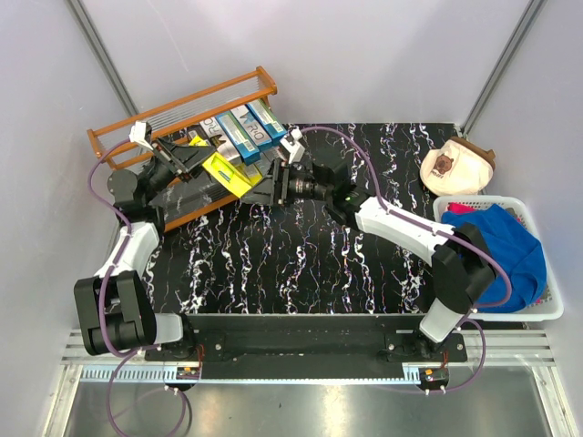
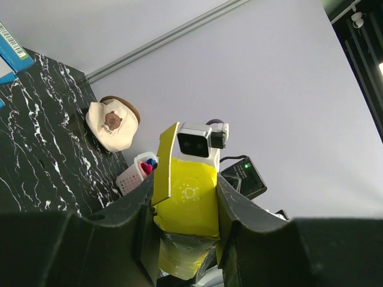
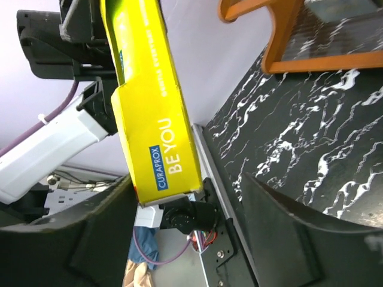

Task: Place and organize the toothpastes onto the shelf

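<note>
My left gripper [image 1: 205, 162] is shut on a bright yellow toothpaste carton [image 1: 230, 175] and holds it tilted in front of the orange-brown wooden shelf [image 1: 239, 87]. In the left wrist view the carton [image 2: 190, 200] sits between my fingers [image 2: 134, 227]. My right gripper [image 1: 266, 185] is open at the carton's free end; in the right wrist view that end [image 3: 157, 137] lies between the spread fingers [image 3: 281, 227], near the left one, with no visible contact. Three blue-teal cartons [image 1: 244, 127] lie side by side on the shelf's upper tier. A grey carton [image 1: 191, 196] lies lower on the shelf.
A cream cap with a brown brim [image 1: 458, 166] lies at the far right of the black marbled table [image 1: 301, 264]. A white plastic basket [image 1: 542, 309] holding blue cloth [image 1: 496, 244] stands at the right edge. Grey walls close in on three sides.
</note>
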Tool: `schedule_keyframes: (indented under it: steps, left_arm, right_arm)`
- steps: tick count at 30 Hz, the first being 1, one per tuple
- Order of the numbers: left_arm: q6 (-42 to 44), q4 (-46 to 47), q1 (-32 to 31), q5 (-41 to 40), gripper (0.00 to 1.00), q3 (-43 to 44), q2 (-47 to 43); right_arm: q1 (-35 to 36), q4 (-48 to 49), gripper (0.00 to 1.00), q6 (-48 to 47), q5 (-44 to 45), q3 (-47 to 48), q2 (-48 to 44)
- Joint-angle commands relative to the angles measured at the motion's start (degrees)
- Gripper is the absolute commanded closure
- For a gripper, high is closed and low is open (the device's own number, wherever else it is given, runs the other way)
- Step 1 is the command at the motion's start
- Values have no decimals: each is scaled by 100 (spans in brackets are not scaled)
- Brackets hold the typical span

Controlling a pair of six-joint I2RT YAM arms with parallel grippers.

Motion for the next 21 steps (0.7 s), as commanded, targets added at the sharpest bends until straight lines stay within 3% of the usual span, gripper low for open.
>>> schedule_keyframes:
  steps: [1, 7, 12, 14, 18, 19, 21]
  left_arm:
    - [-132, 467, 9, 90, 68, 23, -3]
    - [-158, 529, 18, 133, 66, -30, 23]
    - [-176, 573, 18, 169, 63, -47, 23]
    - [-176, 599, 18, 186, 61, -65, 23]
    - [-106, 547, 18, 230, 42, -65, 41]
    - [-62, 503, 18, 248, 30, -65, 32]
    - [183, 180, 18, 283, 15, -13, -29]
  right_arm:
    - [129, 381, 36, 134, -123, 308, 32]
    - [129, 714, 41, 222, 44, 89, -143]
    - [129, 1005, 61, 336, 54, -26, -205]
    - [120, 1031, 63, 345, 36, -61, -223]
    - [120, 953, 69, 310, 89, -131, -310]
    - [120, 909, 69, 301, 123, -149, -337]
    - [129, 777, 70, 240, 150, -167, -416]
